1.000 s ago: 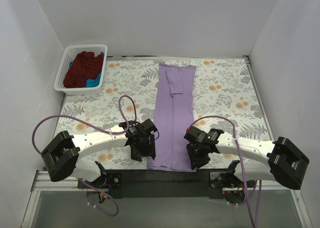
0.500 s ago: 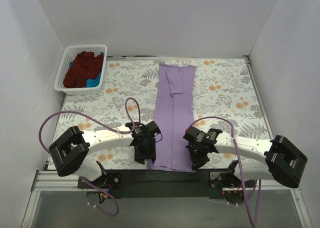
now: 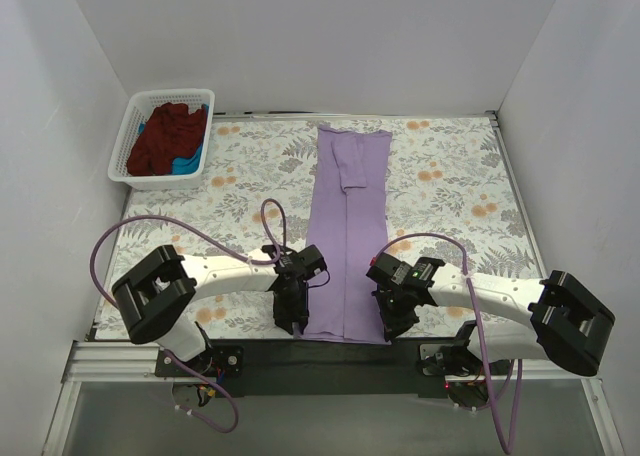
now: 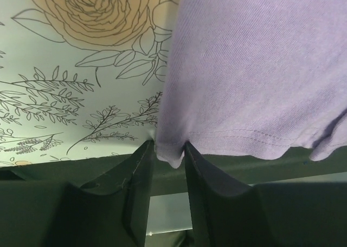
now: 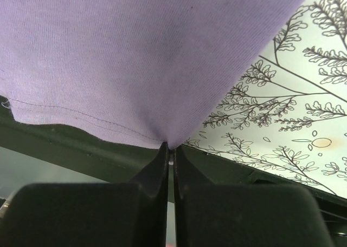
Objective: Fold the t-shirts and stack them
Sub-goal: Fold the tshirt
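The lavender t-shirt (image 3: 348, 226) lies as a long narrow strip down the middle of the floral table (image 3: 450, 186), its hem at the near edge. My left gripper (image 3: 290, 318) straddles the hem's left corner (image 4: 171, 155). Its jaws stand partly closed with the cloth corner in the gap between them. My right gripper (image 3: 390, 321) is shut on the hem's right corner (image 5: 171, 138), where the cloth puckers into the fingertips. A maroon t-shirt (image 3: 165, 141) and a blue t-shirt (image 3: 190, 161) lie bunched in the basket.
The white lattice basket (image 3: 172, 93) stands at the far left corner of the table. A dark strip (image 3: 340, 354) runs along the near edge under both grippers. White walls close in the left, back and right sides.
My left gripper has moved down to the hem's left corner and narrowed its jaws around it. The right gripper has closed on the right corner and stayed in place.
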